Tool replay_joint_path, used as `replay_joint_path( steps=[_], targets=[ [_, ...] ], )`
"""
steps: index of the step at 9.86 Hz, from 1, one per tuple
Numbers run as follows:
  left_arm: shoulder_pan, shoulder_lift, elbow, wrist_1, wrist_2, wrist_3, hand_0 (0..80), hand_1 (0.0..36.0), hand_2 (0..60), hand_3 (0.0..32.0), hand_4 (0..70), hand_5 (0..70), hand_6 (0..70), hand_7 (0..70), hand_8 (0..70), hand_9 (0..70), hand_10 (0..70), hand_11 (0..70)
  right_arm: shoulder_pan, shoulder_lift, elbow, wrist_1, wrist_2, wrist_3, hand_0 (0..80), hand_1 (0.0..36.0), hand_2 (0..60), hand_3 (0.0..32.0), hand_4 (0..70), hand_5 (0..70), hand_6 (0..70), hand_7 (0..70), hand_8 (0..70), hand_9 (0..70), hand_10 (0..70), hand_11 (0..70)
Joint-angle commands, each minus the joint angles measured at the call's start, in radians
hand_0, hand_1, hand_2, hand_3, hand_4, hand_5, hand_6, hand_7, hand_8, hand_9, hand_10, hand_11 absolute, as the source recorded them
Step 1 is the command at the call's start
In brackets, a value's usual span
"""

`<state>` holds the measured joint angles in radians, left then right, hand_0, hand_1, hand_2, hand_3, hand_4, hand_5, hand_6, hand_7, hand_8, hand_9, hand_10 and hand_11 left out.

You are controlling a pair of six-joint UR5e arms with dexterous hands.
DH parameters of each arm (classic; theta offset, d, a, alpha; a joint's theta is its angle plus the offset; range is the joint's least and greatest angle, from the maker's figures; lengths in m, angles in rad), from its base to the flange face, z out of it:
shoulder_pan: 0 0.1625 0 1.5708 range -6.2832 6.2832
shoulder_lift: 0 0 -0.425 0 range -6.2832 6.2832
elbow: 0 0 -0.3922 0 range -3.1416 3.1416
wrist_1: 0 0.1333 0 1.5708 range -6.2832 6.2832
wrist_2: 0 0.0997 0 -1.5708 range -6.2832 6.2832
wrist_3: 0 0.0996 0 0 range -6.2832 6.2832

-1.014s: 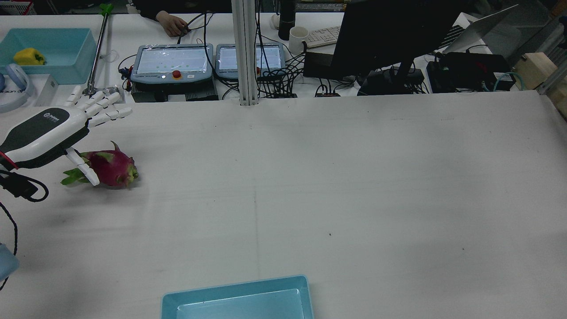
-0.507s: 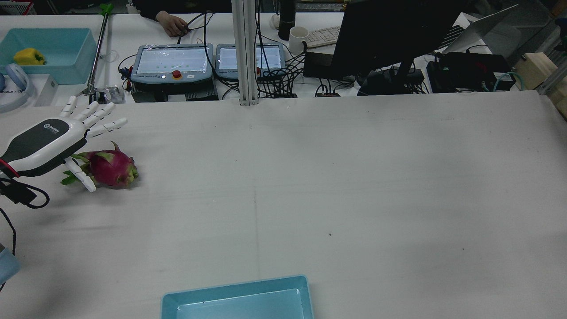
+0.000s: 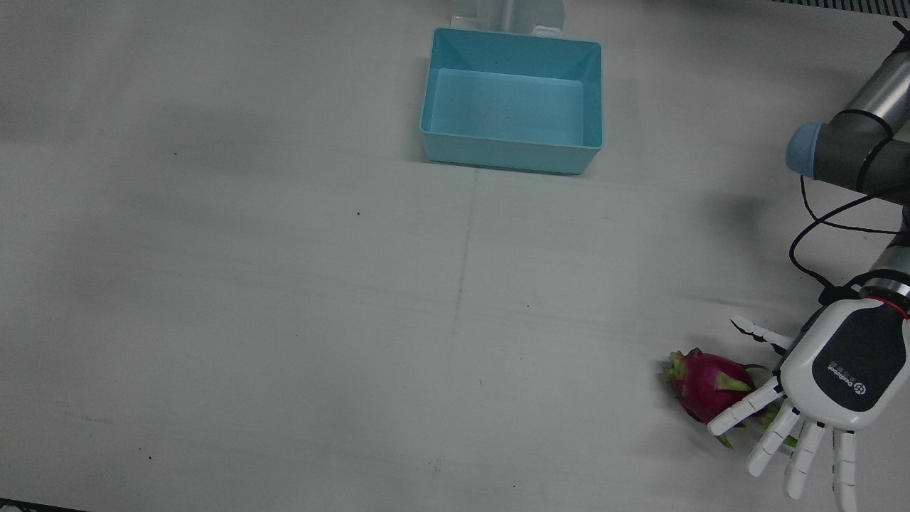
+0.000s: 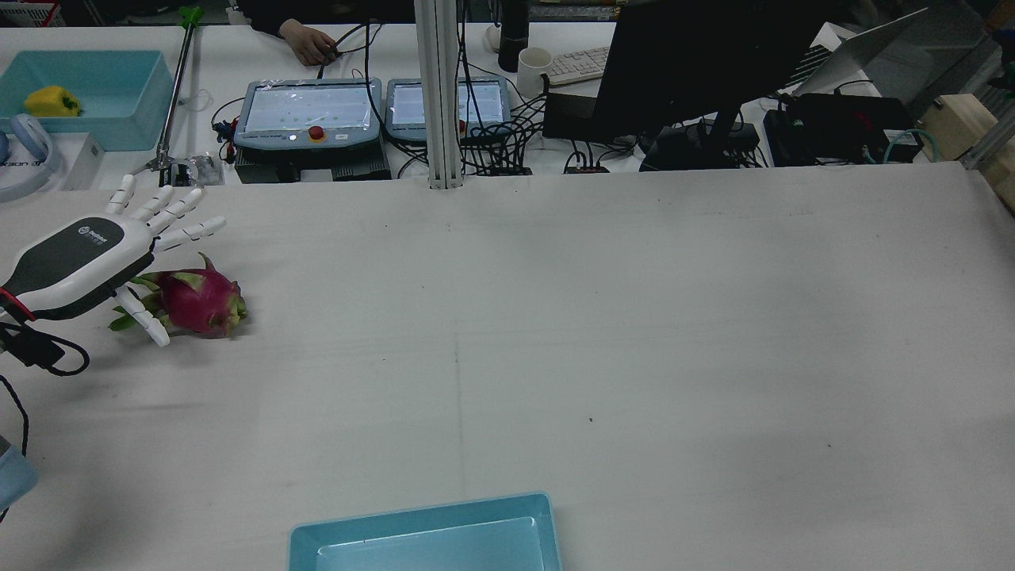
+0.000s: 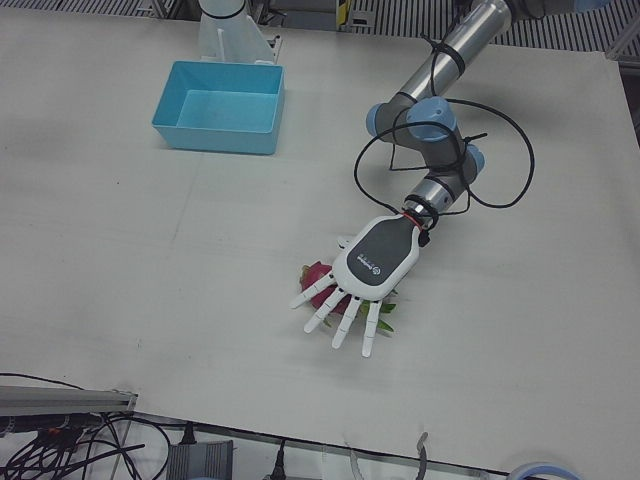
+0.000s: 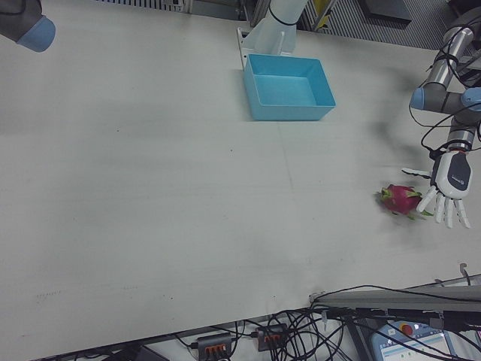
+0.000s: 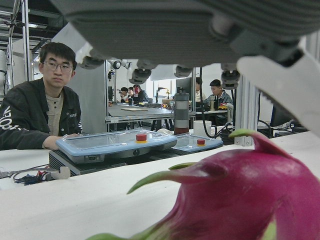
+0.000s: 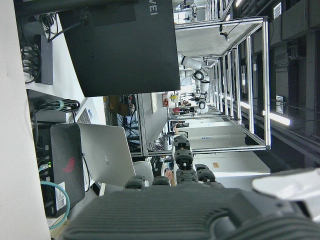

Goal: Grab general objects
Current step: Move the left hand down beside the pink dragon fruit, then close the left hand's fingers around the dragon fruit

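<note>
A magenta dragon fruit point(image 3: 704, 387) with green scales lies on the white table near its left edge, also visible in the rear view point(image 4: 198, 301). My left hand point(image 3: 825, 377) hovers low over the fruit's stem end, palm down, fingers spread and holding nothing; the thumb point(image 4: 151, 321) hangs beside the fruit. In the left hand view the dragon fruit point(image 7: 240, 200) fills the lower right, just under the palm point(image 7: 175, 30). My right hand point(image 8: 200, 210) shows only in its own view, fingers apart, nothing in it, off the table's working area.
A light-blue bin point(image 3: 512, 39) stands at the table's robot-side edge, centre. Beyond the far edge are two teach pendants point(image 4: 305, 115), a monitor point(image 4: 698, 71), cables, a second blue bin point(image 4: 119, 119) with a yellow pepper, and a person's hand point(image 4: 309, 44).
My left hand has sunk lower and drawn slightly back toward the table's left edge, closing in on the dragon fruit. The fruit has not moved.
</note>
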<state>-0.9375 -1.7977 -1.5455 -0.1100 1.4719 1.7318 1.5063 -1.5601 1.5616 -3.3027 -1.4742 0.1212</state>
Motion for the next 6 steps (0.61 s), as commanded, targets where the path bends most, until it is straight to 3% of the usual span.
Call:
replay_joint_path(
  steps=[1, 3, 6],
  targets=[
    [0.014, 0.0, 0.016, -0.008, -0.034, 0.026, 43.1, 4.6, 0.0, 32.0, 0.0, 3.2, 0.0, 1.8, 10.1, 0.0, 0.0, 0.0, 0.0, 0.0, 0.0, 0.0, 0.0, 0.0, 0.0, 0.0, 0.0, 0.0, 0.0, 0.0, 0.0, 0.0, 0.0, 0.0, 0.0, 0.0],
    [0.04, -0.003, 0.065, -0.042, -0.036, 0.026, 45.4, 6.1, 0.0, 32.0, 0.0, 4.0, 0.0, 1.8, 10.1, 0.0, 0.0, 0.0, -0.001, 0.0, 0.0, 0.0, 0.0, 0.0, 0.0, 0.0, 0.0, 0.0, 0.0, 0.0, 0.0, 0.0, 0.0, 0.0, 0.0, 0.0],
    [0.04, -0.006, 0.076, -0.054, -0.036, 0.026, 45.5, 6.2, 0.0, 32.0, 0.0, 3.9, 0.0, 1.7, 10.2, 0.0, 0.0, 0.0, 0.0, 0.0, 0.0, 0.0, 0.0, 0.0, 0.0, 0.0, 0.0, 0.0, 0.0, 0.0, 0.0, 0.0, 0.0, 0.0, 0.0, 0.0]
  ],
)
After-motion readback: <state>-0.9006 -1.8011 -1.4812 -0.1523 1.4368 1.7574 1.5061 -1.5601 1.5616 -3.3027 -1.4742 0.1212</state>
